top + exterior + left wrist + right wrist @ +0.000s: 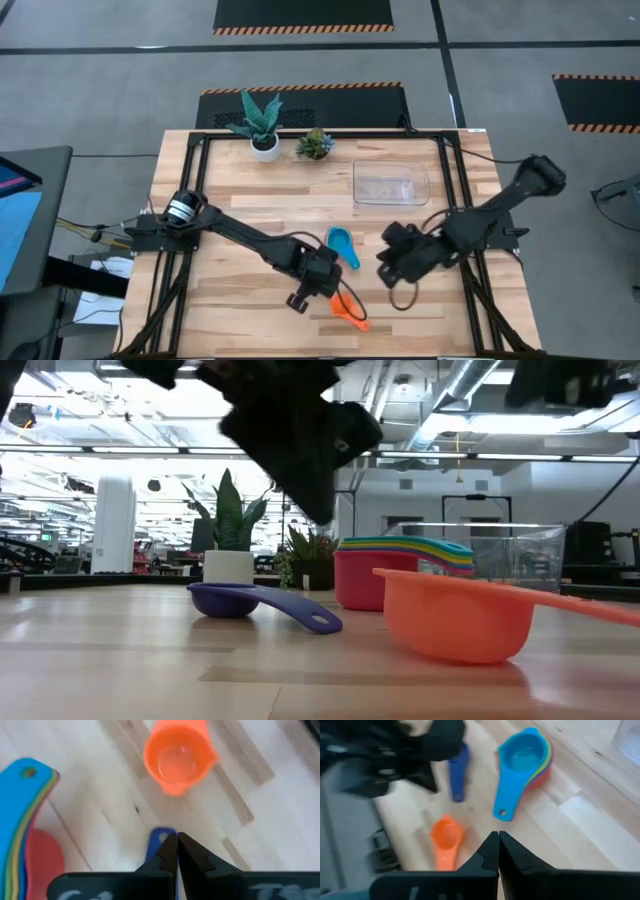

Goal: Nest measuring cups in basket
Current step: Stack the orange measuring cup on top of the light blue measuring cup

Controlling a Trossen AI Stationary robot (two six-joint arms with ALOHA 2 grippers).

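Observation:
A stack of nested measuring cups (342,243), light blue on top and red at the bottom (400,570), stands on the table. The orange cup (350,310) sits upright near the front edge. The dark blue cup (240,600) rests on the table, its handle (157,840) below my left gripper (177,847). That gripper is shut and hangs above the handle without touching it (322,515). My right gripper (498,845) is shut, holds nothing, and is raised to the right of the stack (385,268). The clear basket (390,183) stands behind the stack.
Two potted plants (263,125) (315,145) stand at the table's far edge, left of the basket. Bare wood lies left of the cups and along the front. Black frame rails (190,180) run along the table's sides.

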